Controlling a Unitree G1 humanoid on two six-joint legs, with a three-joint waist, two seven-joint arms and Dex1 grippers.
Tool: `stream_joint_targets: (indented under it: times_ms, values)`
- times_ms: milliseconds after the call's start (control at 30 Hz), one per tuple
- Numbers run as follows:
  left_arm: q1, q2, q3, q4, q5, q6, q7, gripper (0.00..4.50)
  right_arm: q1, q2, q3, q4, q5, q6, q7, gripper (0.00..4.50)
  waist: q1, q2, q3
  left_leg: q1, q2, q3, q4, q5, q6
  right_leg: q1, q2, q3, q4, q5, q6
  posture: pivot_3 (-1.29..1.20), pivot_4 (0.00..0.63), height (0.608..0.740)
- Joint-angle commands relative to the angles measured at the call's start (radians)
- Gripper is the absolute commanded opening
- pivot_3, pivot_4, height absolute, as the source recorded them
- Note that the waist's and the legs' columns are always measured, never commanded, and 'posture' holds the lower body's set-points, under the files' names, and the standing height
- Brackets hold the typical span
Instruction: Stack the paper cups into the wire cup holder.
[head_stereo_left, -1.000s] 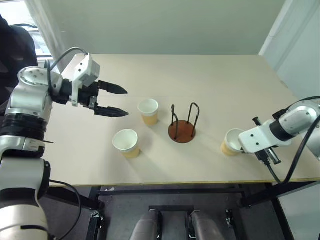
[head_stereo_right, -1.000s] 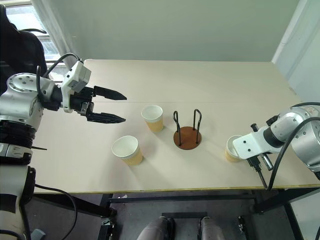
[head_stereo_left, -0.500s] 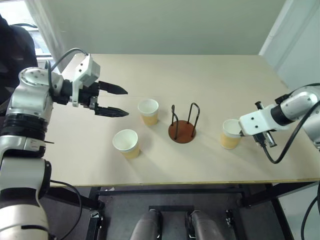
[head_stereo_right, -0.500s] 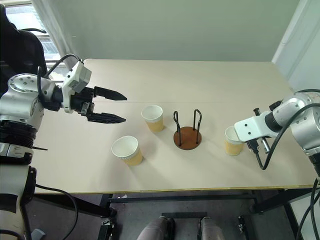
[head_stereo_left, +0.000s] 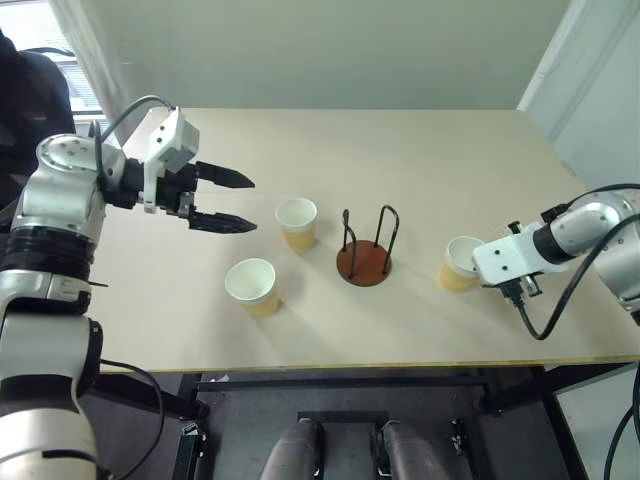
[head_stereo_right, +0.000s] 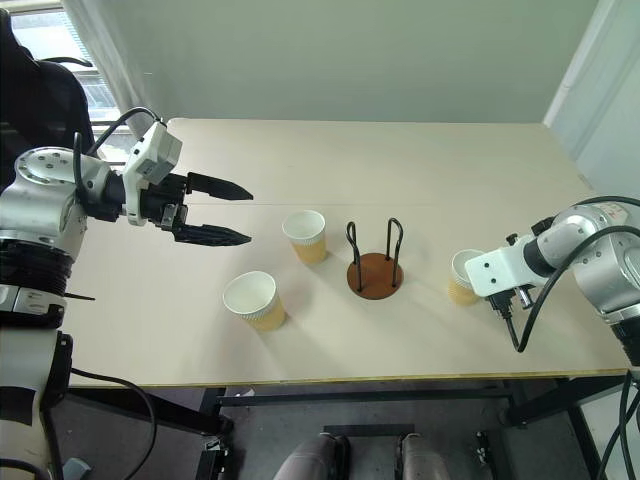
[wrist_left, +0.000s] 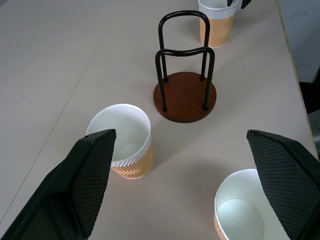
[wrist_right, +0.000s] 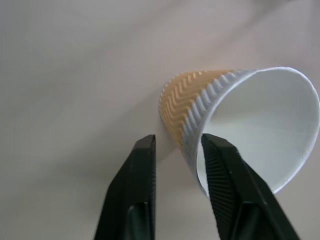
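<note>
Three paper cups stand upright on the table: one (head_stereo_left: 297, 222) left of the wire cup holder (head_stereo_left: 365, 250), one (head_stereo_left: 252, 286) nearer the front edge, and one (head_stereo_left: 460, 263) to the holder's right. My right gripper (wrist_right: 177, 142) is open at this right-hand cup (wrist_right: 200, 95). It straddles the cup's wall near the rim, one finger (wrist_right: 142, 165) outside and clear of it, the other (wrist_right: 220, 165) over the white inside. My left gripper (head_stereo_left: 253, 205) hangs open above the table, left of the cups, pointing toward the holder (wrist_left: 185, 95), with nothing between its fingers.
The beige table (head_stereo_left: 400, 150) runs to a front edge just below the cups and a right edge close behind my right arm. A black cable (head_stereo_left: 560, 300) loops from the right wrist. Bare tabletop lies behind the holder.
The right-hand cup has moved with my right gripper a little away from the table's front edge and toward the holder. The left arm and the other two cups have not moved.
</note>
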Motion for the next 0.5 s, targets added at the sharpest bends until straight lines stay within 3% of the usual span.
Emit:
stream_joint_targets:
  times_ms: [33, 167, 500]
  values:
    - [-0.028, 0.015, 0.036, -0.006, -0.002, -0.004, -0.034, 4.5, -0.002, -0.013, -0.022, -0.027, -0.006, -0.015, -0.011, 1.04, 0.0, 0.0, 0.0, 0.0, 0.0, 0.0, 0.0, 0.0, 0.0, 0.0, 0.0, 0.0, 0.0, 0.0, 0.0, 0.0, 0.15, 0.74]
    - [-0.028, 0.016, 0.037, -0.006, 0.0, -0.003, -0.034, 4.5, 0.007, -0.02, -0.023, -0.037, -0.003, -0.022, 0.0, 0.02, 0.0, 0.0, 0.0, 0.0, 0.0, 0.0, 0.0, 0.0, 0.0, 0.0, 0.0, 0.0, 0.0, 0.0, 0.0, 0.0, 0.15, 0.74]
    - [-0.028, 0.023, 0.026, -0.002, -0.002, -0.006, -0.034, 4.5, -0.156, 0.029, 0.019, 0.099, -0.016, -0.064, 0.077, 0.02, -0.002, 0.0, 0.0, 0.0, 0.0, 0.0, 0.0, 0.0, 0.0, 0.0, 0.0, 0.0, 0.0, 0.0, 0.0, 0.0, 0.15, 0.74]
